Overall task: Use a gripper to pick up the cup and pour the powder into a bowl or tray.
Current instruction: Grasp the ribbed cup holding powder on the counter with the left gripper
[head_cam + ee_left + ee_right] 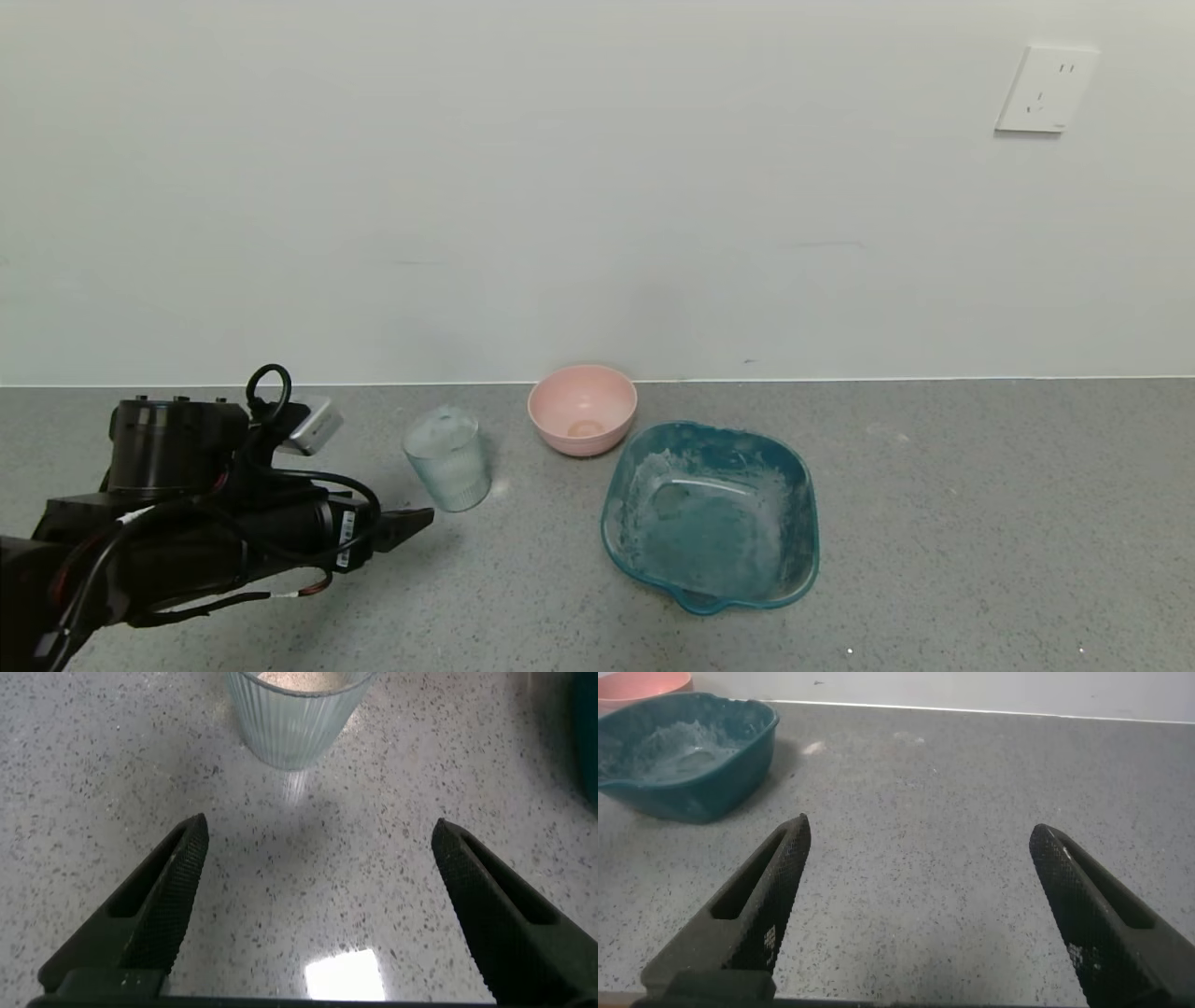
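Two grippers: both spread wide with nothing held.
Left gripper (318,873): low over the grey counter (934,523), fingers aimed at the cup, just short of it.
Right gripper (920,877): over bare counter, well apart from the vessels.
Cup (447,459): upright, clear and ribbed (299,677), left of the bowl.
Teal tray (711,515): powder-dusted, right of cup.
Pink bowl (583,409): farthest, near the wall (560,187), touching the tray's rim.

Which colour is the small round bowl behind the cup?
The bowl is pale pink, plain, without pattern; the head view shows it best.
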`<act>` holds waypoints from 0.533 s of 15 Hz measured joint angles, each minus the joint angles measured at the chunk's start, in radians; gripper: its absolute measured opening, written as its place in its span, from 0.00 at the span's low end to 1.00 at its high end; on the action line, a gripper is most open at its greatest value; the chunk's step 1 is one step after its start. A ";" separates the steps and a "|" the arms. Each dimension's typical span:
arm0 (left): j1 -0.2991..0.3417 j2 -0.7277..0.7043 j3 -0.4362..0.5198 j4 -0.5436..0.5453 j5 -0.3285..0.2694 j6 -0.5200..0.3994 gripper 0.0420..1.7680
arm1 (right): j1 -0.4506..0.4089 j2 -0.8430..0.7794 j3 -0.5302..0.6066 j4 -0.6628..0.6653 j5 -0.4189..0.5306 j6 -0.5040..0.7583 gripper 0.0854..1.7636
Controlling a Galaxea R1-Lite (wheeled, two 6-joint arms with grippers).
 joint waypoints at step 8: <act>-0.001 0.157 0.040 -0.264 0.015 0.000 0.97 | 0.000 0.000 0.000 0.000 0.001 0.001 0.97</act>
